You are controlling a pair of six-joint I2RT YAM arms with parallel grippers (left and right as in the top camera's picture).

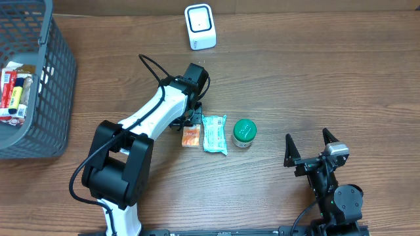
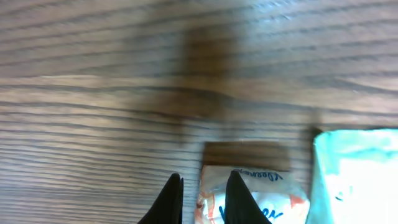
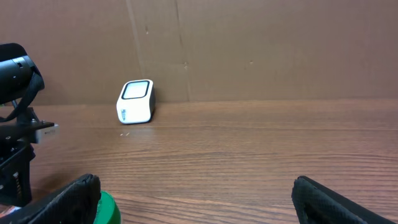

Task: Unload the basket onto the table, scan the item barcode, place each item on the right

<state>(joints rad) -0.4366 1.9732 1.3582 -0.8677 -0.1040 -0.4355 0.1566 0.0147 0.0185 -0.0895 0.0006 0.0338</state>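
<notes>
A small orange-and-white packet (image 1: pixel 190 137) lies on the wooden table beside a teal tissue pack (image 1: pixel 214 134) and a green-lidded jar (image 1: pixel 244 132). My left gripper (image 1: pixel 191 124) points down over the packet. In the left wrist view the packet (image 2: pixel 273 193) has its left edge in the narrow gap of the left gripper (image 2: pixel 205 177), which is nearly shut above it; the tissue pack (image 2: pixel 357 174) lies to the right. The white scanner (image 1: pixel 200 27) stands at the far edge, and the right wrist view shows the scanner (image 3: pixel 135 102) too. My right gripper (image 1: pixel 306 134) rests open and empty near the front.
A grey mesh basket (image 1: pixel 39 124) with several packaged items sits at the far left. A brown cardboard wall (image 3: pixel 261 43) backs the table behind the scanner. The green jar (image 3: pixel 109 210) sits to the left of my right gripper (image 3: pixel 194 186).
</notes>
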